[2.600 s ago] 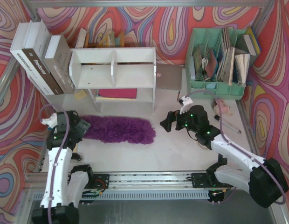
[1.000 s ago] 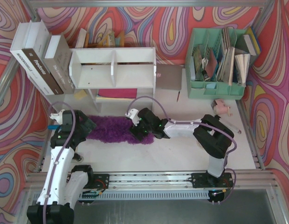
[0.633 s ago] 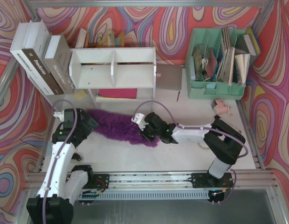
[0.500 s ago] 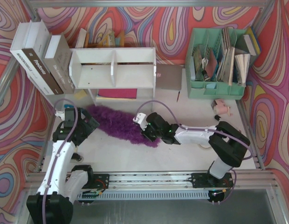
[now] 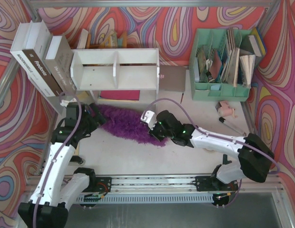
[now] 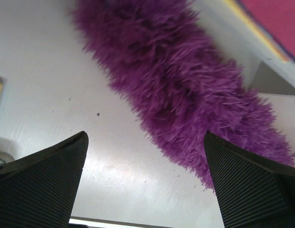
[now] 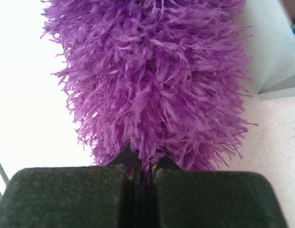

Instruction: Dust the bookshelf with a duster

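Right tool point(image 7: 140, 175) is clamping together on the fluffy right-hand end of the duster point(image 5: 124, 124). Bare worktop point(image 5: 138, 156) is lying open toward the arms. Behind, the bookshelf point(image 5: 116, 70) is standing, its lower front edge just beside the slanting duster. Left tool point(image 6: 145, 142) is hovering, jaws spread wide, near the duster's other end.

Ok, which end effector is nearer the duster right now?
Right. The right end effector is shut on the duster's fluffy tip at its right end; the left end effector is open by the other end, near the bookshelf, not gripping it.
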Robot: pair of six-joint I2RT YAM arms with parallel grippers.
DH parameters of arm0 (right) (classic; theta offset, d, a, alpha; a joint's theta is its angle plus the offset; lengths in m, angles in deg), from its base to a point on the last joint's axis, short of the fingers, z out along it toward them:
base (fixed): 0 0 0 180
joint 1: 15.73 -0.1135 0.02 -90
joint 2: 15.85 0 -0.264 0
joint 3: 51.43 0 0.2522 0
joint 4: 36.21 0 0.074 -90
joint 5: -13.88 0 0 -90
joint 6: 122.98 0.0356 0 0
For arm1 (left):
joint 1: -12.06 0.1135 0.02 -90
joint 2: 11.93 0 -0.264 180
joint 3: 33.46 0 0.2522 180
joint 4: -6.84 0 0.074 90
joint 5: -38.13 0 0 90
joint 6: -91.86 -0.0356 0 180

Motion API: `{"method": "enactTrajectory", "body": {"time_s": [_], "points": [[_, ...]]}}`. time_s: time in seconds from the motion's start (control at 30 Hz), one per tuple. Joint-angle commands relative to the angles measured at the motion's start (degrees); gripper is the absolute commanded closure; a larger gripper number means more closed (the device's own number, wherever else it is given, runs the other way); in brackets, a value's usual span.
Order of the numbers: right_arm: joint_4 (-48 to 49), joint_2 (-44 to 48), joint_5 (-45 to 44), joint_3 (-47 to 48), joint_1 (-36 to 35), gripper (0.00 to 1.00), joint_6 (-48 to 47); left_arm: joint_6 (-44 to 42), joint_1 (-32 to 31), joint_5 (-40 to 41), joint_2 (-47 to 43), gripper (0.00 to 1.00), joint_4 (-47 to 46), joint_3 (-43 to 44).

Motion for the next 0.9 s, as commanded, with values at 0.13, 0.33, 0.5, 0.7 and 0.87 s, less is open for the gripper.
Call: {"method": "enactTrajectory", "body": {"time_s": [0.13, 0.33, 0.5, 0.7, 0.87], "points": [[-8.25, 7.16, 4.43, 6.24, -0.04, 1.00, -3.67, -5.83, -5.06, 2.60, -0.25, 0.01, 2.47, 8.11], [-9.54, 12.87, 2.25, 5.23, -0.12, 1.00, -3.66, -0.34, -9.54, 13.38, 2.27, 0.02, 10.43, 12.72], [-11.79, 16.74, 1.60, 4.27, -0.06, 1.00, -3.71, -0.12, -9.50, 20.39, 2.47, 0.01, 13.76, 14.70], [-15.05, 19.41, 2.69, 4.34, -0.12, 1.00, -3.60, -4.40, -9.88, 12.84, 0.62, 0.02, 8.77, 15.34], [-16.57, 19.49, 3.55, 5.06, -0.12, 1.00, -3.45, -6.14, -20.50, 17.40, 2.98, 0.01, 8.65, 17.99]]}}
